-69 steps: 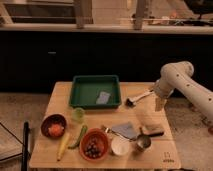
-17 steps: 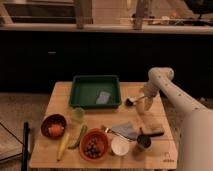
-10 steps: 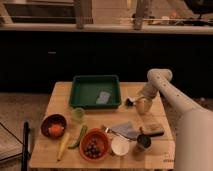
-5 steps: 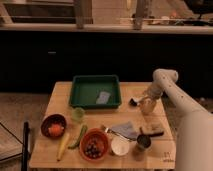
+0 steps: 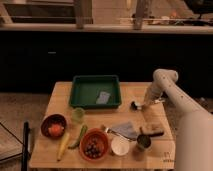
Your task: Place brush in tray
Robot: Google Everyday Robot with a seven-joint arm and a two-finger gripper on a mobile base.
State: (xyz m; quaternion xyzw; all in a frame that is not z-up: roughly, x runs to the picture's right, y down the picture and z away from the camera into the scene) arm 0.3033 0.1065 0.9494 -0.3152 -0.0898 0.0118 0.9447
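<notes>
The brush shows in the camera view with its dark round head (image 5: 134, 105) low over the wooden table, just right of the tray, and its slim white handle running right and slightly up. My gripper (image 5: 147, 103) is down at the handle, closing on it a little behind the head. The dark green tray (image 5: 76, 94) stands at the back middle of the table, to the left of the brush. A small pale grey piece (image 5: 103, 97) lies inside the tray.
In front of the brush lie a grey cloth (image 5: 126, 129), a fork (image 5: 111, 132) and a black-handled utensil (image 5: 153, 131). An orange bowl (image 5: 93, 145), a white cup (image 5: 120, 145) and a metal cup (image 5: 144, 142) line the front edge. A dark red bowl (image 5: 53, 125), a green cup (image 5: 77, 115) and a banana (image 5: 63, 144) stand at the left.
My gripper came down onto the brush handle, then shifted a little to the right, and the brush head moved right with it.
</notes>
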